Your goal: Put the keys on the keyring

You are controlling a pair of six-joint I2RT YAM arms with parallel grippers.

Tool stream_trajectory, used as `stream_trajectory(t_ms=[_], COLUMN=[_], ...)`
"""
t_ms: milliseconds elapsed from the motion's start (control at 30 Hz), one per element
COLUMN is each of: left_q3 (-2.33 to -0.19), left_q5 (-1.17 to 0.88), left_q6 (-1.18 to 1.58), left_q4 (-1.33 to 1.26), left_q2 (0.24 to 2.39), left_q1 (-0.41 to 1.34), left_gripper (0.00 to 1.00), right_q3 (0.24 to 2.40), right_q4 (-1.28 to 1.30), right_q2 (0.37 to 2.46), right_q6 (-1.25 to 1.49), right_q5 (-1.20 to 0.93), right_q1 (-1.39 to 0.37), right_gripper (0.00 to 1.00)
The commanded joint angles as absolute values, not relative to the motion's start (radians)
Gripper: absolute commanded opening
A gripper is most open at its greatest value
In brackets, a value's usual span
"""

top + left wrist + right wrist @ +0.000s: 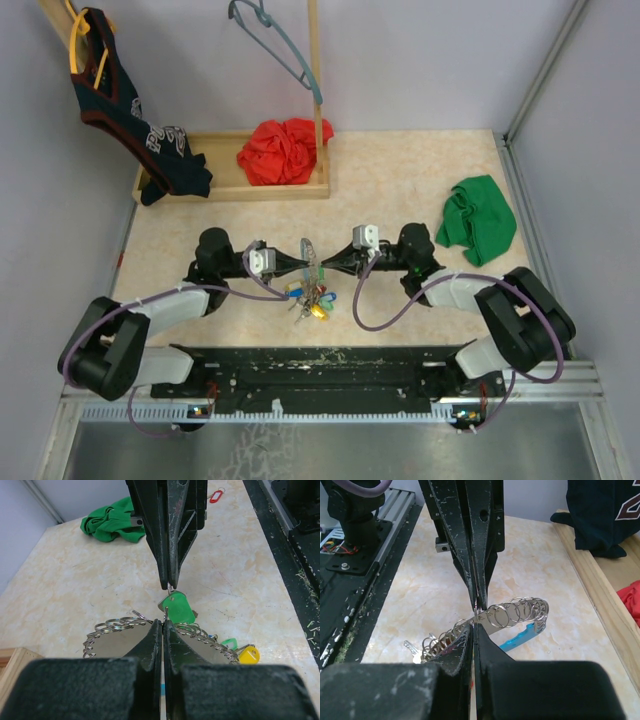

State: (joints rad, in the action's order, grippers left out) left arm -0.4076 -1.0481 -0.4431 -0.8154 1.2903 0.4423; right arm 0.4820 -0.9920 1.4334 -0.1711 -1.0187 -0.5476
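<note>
the left claw (164, 625) is closed on the keyring (112, 640), its two jaws pressed flat together over the grey hoop so that the hoop fans out to either side of the tips. a row of small split rings (520, 609) runs along the hoop's outer edge. seen from the right wrist, the light-blue section (520, 637) curves away below and to one side of the claw tips.

the right claw (170, 584) comes in head-on from the opposite side, tip to tip with the left one and almost touching it. its jaws are also shut, pinching a thin bit of metal at the top of a green-headed key (179, 609), which hangs just under its tips and just in front of the left claw.

the keys (310, 298) hang in a bunch below both claws, clear of the worktop (90, 580). among them a yellow-tagged key (248, 655) lies off to one side of the left claw, near the hoop's end.

from above, the hoop stands on edge between the two claws. a green cloth (111, 522) lies well beyond the right claw. a dark garment (605, 510) drapes over a wooden tray (600, 595) far behind the left claw.
</note>
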Motion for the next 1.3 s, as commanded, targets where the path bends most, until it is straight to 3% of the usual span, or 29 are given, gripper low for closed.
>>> stream_trajectory(t_ms=[0, 1267], left_q3=[-0.399, -0.394], left_q5=[-1.107, -1.082], left_q6=[-0.445, -0.426], left_q4=[-0.901, -0.928], left_q2=[1.3, 1.313], left_q1=[0.437, 0.437], left_gripper=[0.0, 0.0], right_q3=[0.539, 0.561], right_q4=[-0.997, -0.913], right_q2=[1.415, 1.388], right_q6=[-0.221, -0.264], right_q5=[-1.049, -1.043], right_q1=[-0.543, -0.579], right_gripper=[0.0, 0.0])
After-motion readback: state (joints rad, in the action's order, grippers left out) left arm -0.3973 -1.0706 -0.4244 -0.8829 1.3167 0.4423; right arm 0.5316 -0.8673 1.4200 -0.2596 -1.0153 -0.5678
